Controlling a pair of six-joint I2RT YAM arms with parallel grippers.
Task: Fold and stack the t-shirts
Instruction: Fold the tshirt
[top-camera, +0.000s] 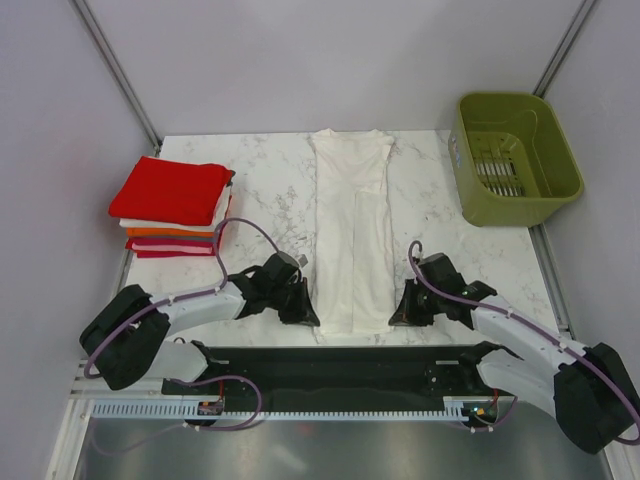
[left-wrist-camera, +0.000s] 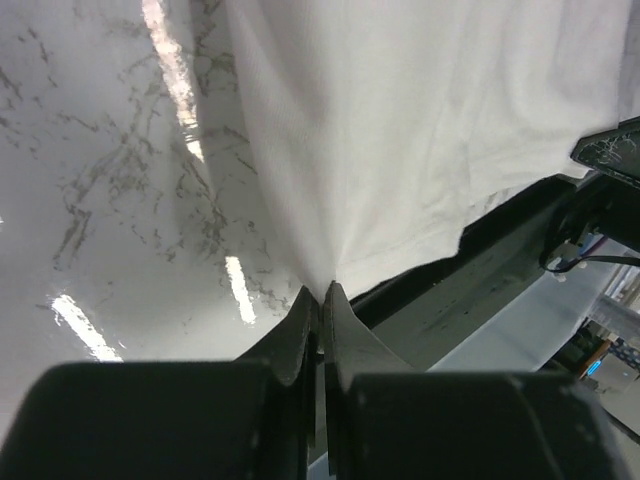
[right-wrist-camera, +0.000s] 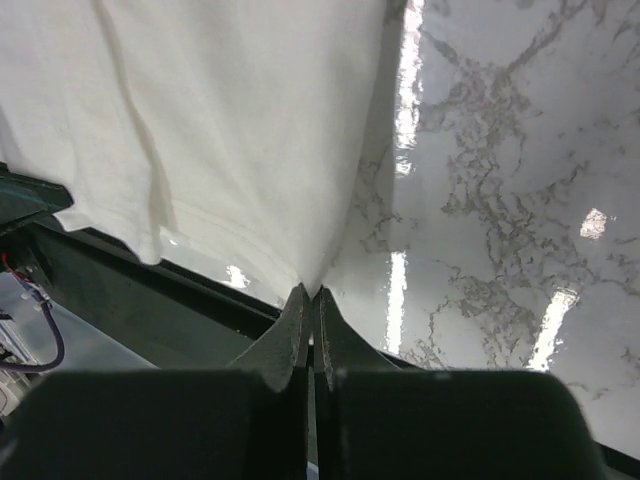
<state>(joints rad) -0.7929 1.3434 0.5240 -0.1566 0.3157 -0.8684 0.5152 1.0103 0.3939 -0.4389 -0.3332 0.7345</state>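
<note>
A long white t-shirt (top-camera: 350, 235) lies down the middle of the marble table, folded into a narrow strip, collar at the far end. My left gripper (top-camera: 308, 318) is shut on its near left hem corner; in the left wrist view the white t-shirt (left-wrist-camera: 420, 130) cloth puckers into the closed left gripper (left-wrist-camera: 322, 292). My right gripper (top-camera: 396, 318) is shut on the near right hem corner, and in the right wrist view the white t-shirt (right-wrist-camera: 230, 130) funnels into the closed right gripper (right-wrist-camera: 309, 293). A stack of folded t-shirts (top-camera: 172, 205), red on top, sits at the left.
An olive-green plastic basket (top-camera: 515, 158) stands at the far right corner. The table's near edge and a black rail (top-camera: 340, 365) run just on the near side of both grippers. Grey walls close in the back and sides.
</note>
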